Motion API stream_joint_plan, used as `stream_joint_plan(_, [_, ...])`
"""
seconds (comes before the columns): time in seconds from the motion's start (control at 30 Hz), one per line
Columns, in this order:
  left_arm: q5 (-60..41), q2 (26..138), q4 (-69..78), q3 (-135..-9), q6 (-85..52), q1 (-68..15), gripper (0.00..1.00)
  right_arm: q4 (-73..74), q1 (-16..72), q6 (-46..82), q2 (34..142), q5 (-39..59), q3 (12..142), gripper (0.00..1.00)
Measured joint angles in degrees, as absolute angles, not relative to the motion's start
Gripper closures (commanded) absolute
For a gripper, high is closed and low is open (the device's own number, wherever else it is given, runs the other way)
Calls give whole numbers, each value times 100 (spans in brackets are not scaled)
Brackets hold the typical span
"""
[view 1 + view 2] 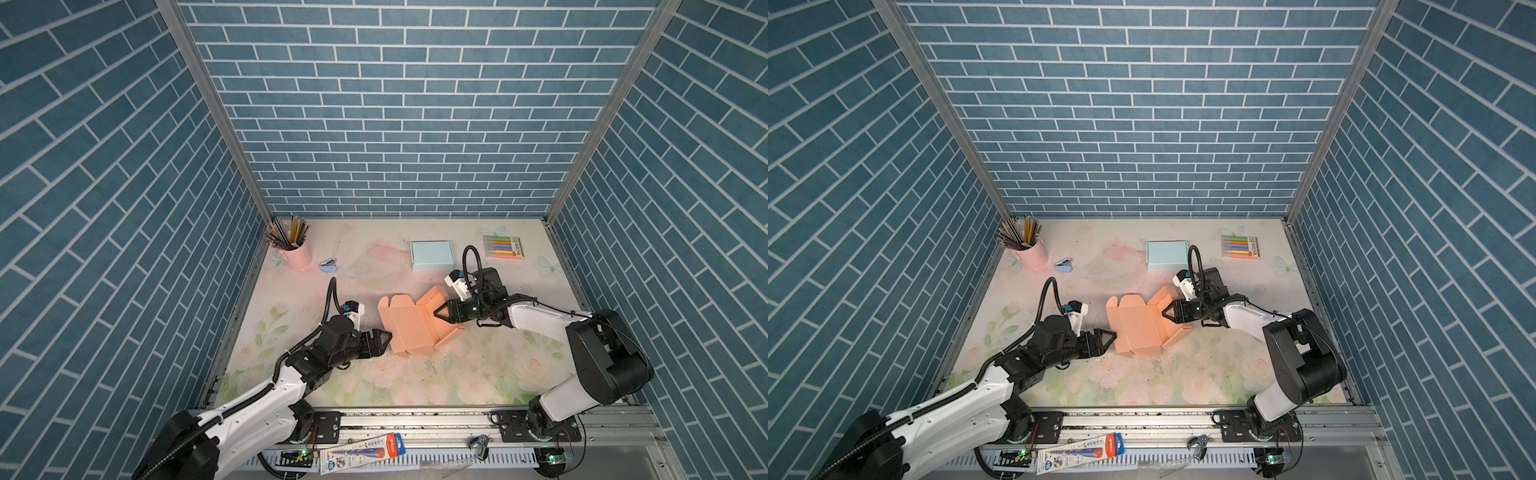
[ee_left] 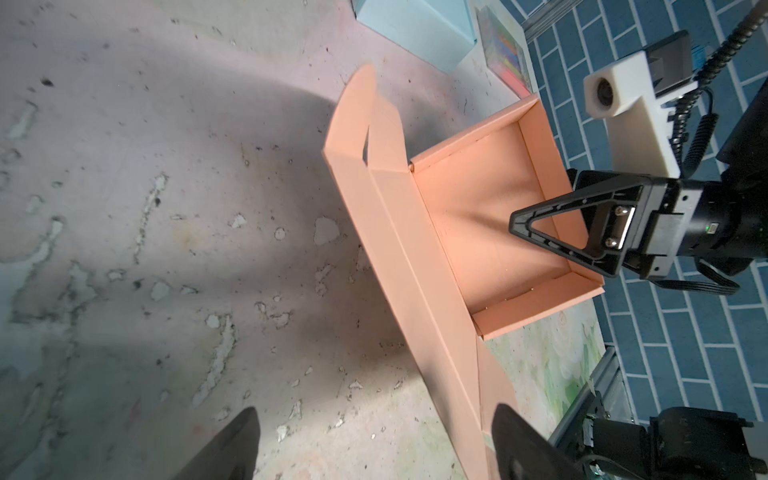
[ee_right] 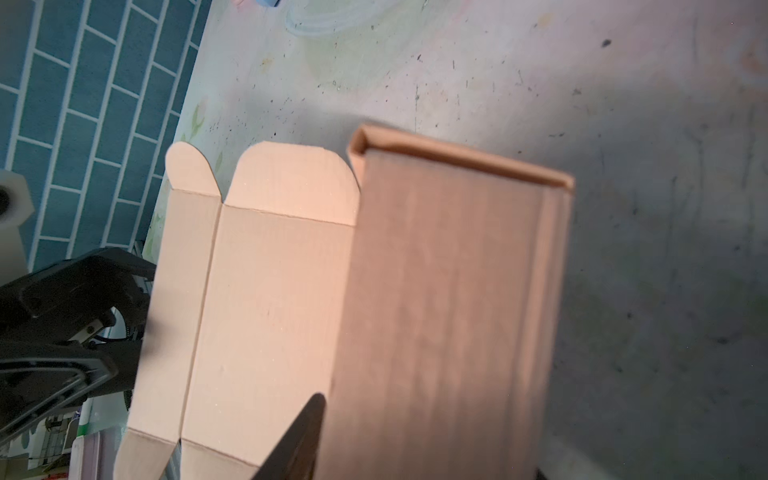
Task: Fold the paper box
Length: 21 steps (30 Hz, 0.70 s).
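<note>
The half-formed paper box (image 1: 409, 328) lies just on the robot's side of the light-blue box (image 1: 432, 255), its length running left to right between the arms; the left gripper (image 1: 384, 344) gapes empty just beside the flat lid edge, nearest that flap; the right gripper (image 1: 442, 316) straddles the raised tray wall; whether it is clamped there I cannot tell.

The paper box (image 1: 409, 328) is plain salmon-peach all over, duller where its raised wall lies in shadow. The walls (image 1: 395, 104) carry teal-blue bricks with white grout lines. The table mat (image 1: 415, 386) is pale, with washed pink and green flowers and dark specks. The small box (image 1: 432, 254) is light blue, the cup (image 1: 300, 254) pink, its pencils (image 1: 286, 232) mixed colours, and the marker pack (image 1: 503, 247) is striped in rainbow colours. My left gripper (image 1: 387, 344) and right gripper (image 1: 441, 316) are black.
</note>
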<state>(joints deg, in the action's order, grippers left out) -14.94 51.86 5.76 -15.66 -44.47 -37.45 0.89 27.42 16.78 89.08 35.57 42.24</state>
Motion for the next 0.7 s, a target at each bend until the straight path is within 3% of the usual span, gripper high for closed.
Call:
stream_joint_plan(0.33, [-1935, 5951, 1712, -1507, -4821, -3745, 26, 287, 2731, 1809, 8803, 3662, 4040, 46])
stream_joint_plan(0.7, [-1970, 6606, 2196, -1675, -4943, -3743, 60, 502, 2731, 1925, 8619, 3750, 3739, 46])
